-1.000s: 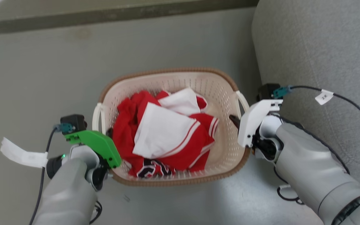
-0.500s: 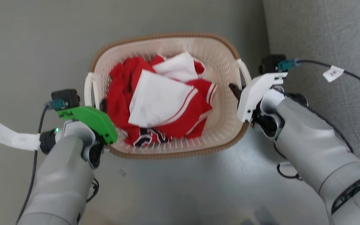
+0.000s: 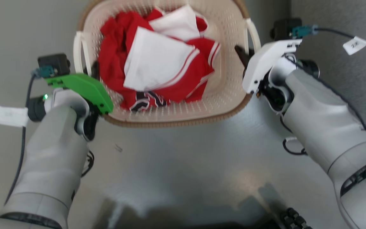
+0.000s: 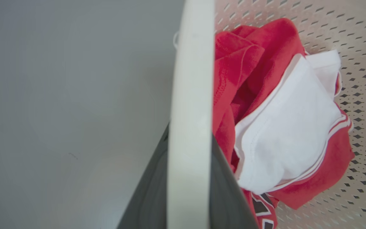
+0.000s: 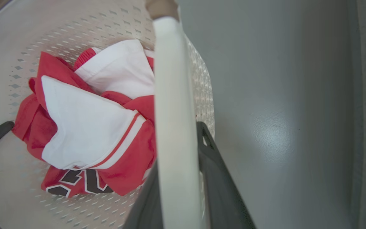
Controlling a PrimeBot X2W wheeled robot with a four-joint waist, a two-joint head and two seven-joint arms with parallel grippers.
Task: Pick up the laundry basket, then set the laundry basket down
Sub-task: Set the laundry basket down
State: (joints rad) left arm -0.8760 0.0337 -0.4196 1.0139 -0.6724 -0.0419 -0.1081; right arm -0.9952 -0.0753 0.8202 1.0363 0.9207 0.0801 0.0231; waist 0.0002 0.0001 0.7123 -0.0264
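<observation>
While the laundry basket (image 3: 170,122) sits between the left gripper (image 3: 94,67) and right gripper (image 3: 240,54) above the grey floor (image 3: 186,168) in the head view, it seems lifted.

Left wrist view: dark fingers (image 4: 148,190) pinch its white handle (image 4: 191,111).

Right wrist view: fingers (image 5: 216,178) clamp the other handle (image 5: 173,127).

Probably mid-carry; next, lower it level, then release.
</observation>
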